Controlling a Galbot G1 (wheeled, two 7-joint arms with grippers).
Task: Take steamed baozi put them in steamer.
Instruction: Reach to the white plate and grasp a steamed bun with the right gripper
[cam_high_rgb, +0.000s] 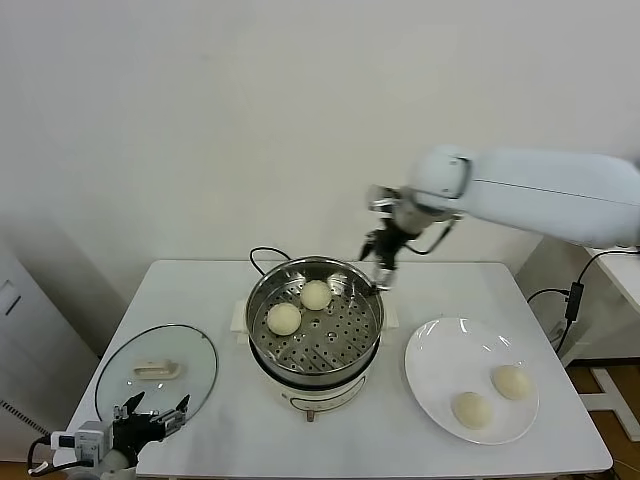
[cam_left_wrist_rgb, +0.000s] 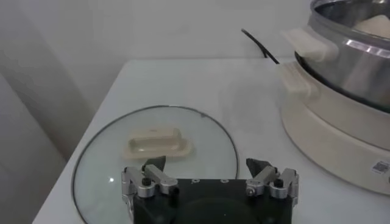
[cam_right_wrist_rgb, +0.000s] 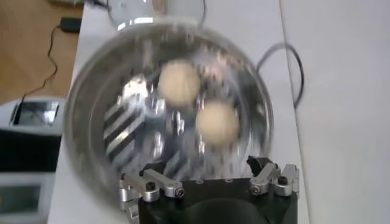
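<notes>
The shiny steel steamer (cam_high_rgb: 262, 302) on its white base stands mid-table. Two cream-white baozi lie on its perforated tray, one at the back (cam_high_rgb: 316, 294) and one to the left (cam_high_rgb: 284, 318); the right wrist view shows both from above, one (cam_right_wrist_rgb: 178, 83) beside the other (cam_right_wrist_rgb: 217, 122). Two more baozi (cam_high_rgb: 511, 381) (cam_high_rgb: 472, 409) rest on the white plate (cam_high_rgb: 430, 365). My right gripper (cam_high_rgb: 383, 268) hangs open and empty just above the steamer's back right rim. My left gripper (cam_high_rgb: 152, 415) is open and parked low at the front left, over the glass lid (cam_left_wrist_rgb: 103, 152).
The round glass lid (cam_high_rgb: 115, 375) with its white handle (cam_high_rgb: 155, 370) lies flat on the table's left side. A black cord (cam_high_rgb: 262, 253) runs behind the steamer. The table's front edge is close to the left gripper.
</notes>
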